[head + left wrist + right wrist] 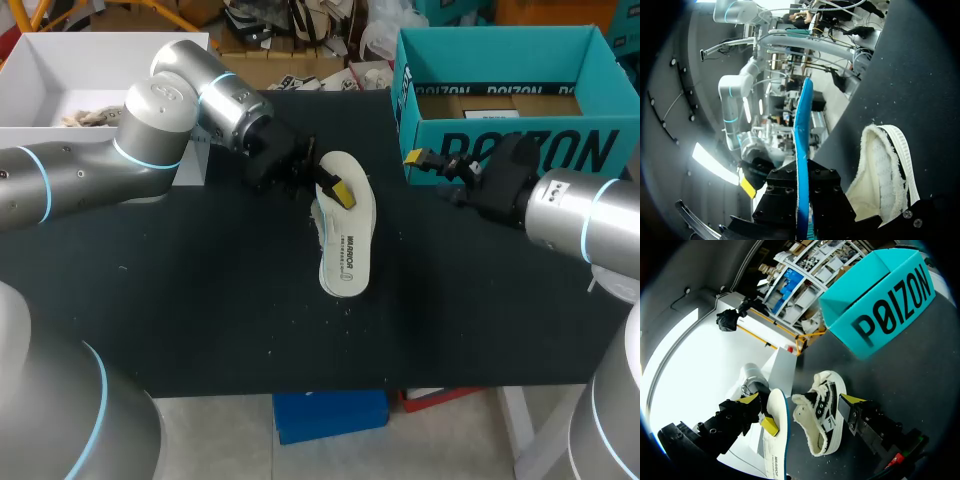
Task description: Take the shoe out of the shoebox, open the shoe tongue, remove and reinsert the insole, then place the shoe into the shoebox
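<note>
one shoe (822,415), one insole (346,240), one shoebox (585,150), two grippers.

the shoe, a cream sneaker with black stripes and fleecy lining, lies on the black table (200,300) around its middle, out of the box and well left of it. from above it is nearly all hidden behind the insole, with only a strip showing at the insole's left edge, so i cannot tell which way its toe points or how its long axis runs.

the insole is out of the shoe, just right of it and over it, held up on a slant with its white face up and its blue underside away. its long axis runs far to near, and the narrower, printed end points near.

the left gripper (338,190) comes in from the far left and is clamped on the insole toward its far end, one yellow tip on the white face.

the right gripper (800,400) is to the right, in front of the shoebox, its fingers spread wide with nothing in them; shoe and insole lie ahead of it, apart from it.

the teal shoebox stands open at the far right.
</note>
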Controlling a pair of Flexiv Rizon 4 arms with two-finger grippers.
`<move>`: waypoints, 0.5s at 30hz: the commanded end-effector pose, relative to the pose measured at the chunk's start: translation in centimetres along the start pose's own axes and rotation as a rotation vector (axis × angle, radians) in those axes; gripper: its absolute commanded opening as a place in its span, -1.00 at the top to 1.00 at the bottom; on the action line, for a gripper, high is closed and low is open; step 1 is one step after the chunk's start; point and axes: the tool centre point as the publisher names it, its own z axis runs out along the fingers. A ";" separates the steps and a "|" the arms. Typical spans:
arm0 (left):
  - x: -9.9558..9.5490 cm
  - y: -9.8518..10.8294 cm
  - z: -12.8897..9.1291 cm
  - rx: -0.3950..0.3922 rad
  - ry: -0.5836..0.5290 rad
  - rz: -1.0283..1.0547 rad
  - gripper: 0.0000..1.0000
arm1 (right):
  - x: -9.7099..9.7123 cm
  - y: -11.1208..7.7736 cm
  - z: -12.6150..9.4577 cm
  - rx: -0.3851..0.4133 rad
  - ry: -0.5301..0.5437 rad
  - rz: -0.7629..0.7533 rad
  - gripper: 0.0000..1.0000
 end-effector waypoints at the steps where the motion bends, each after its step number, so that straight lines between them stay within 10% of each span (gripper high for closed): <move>1: 0.1 -0.1 0.0 -0.002 -0.001 0.003 1.00 | -0.4 0.3 0.5 1.042 0.117 -0.040 -1.00; 15: 0.2 -0.4 -0.2 -0.007 -0.008 0.008 1.00 | 0.6 0.4 1.0 1.049 -0.082 -0.231 -1.00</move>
